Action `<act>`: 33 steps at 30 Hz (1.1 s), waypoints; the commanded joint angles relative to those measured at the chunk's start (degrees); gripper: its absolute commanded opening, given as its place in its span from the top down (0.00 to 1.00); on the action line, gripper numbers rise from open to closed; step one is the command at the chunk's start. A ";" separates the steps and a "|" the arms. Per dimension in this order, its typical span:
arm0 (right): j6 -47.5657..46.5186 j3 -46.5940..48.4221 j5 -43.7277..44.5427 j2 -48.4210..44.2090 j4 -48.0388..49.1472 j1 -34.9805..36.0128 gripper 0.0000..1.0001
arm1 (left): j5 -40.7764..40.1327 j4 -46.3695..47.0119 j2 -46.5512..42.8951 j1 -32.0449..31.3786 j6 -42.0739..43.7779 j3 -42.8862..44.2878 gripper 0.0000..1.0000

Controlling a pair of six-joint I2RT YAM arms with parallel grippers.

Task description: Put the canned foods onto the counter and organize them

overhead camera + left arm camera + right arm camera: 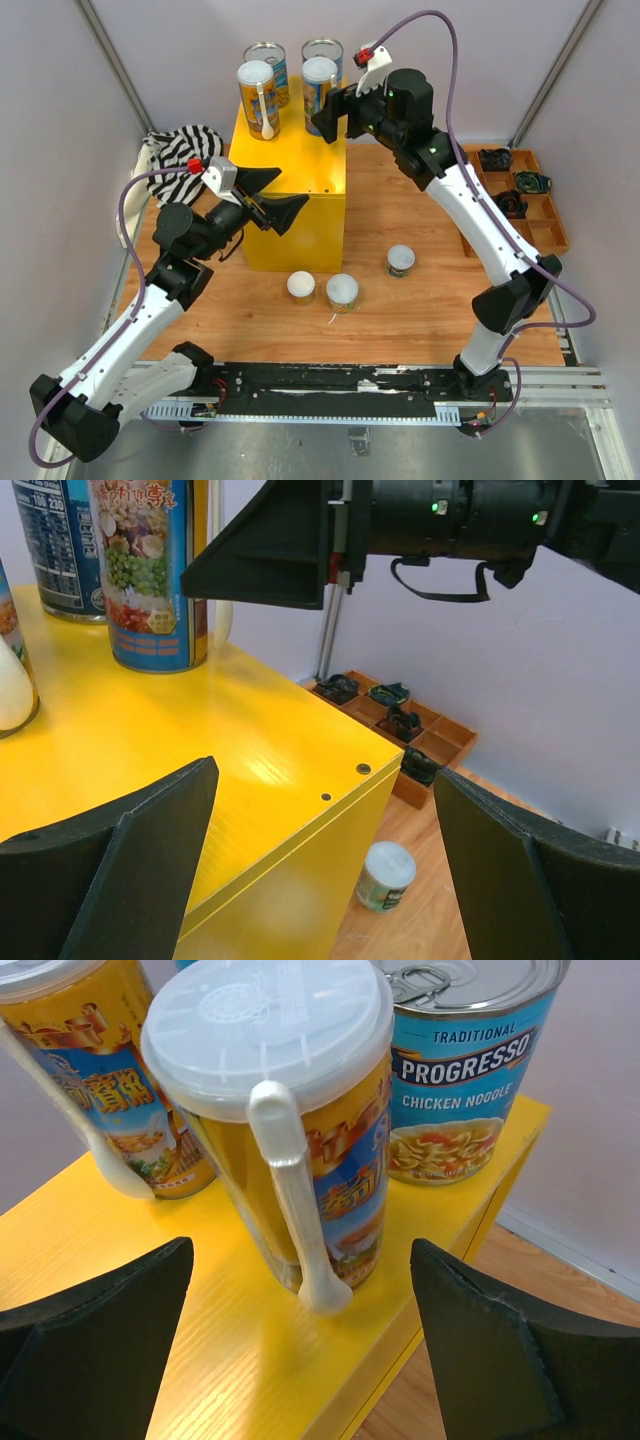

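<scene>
Right wrist view: tall cylindrical can (300, 1150), white plastic-lidded, stands centre frame on the smooth yellow counter (230, 1360), just beyond the right gripper (300, 1260), jaws spread; left gripper (322, 775) equally released.

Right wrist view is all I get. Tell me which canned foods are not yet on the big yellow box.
Observer: Three short pale-topped cans stand on the wooden table, two in front of the big yellow box and one to the right of it.
Operator: Report the left gripper.
Observer: The left gripper is open and empty, above the near part of the box.
Operator: Count the cans on the box.
Observer: Four tall ones. The one you can hardly see is a blue-labelled, silver-topped can at the back left.
</scene>
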 commanded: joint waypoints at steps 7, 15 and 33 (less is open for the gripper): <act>-1.84 -11.31 2.43 -12.25 -0.20 1.78 0.10 | 1.47 -4.13 -0.48 -0.49 -0.21 2.50 0.06; -0.84 -23.56 7.49 -24.73 -4.02 4.33 0.10 | -0.71 -13.47 -1.13 -0.57 0.40 4.32 0.06; 10.37 -54.27 21.77 -46.17 -15.19 4.60 0.03 | -2.82 -18.42 -7.64 -0.56 -1.15 1.27 0.06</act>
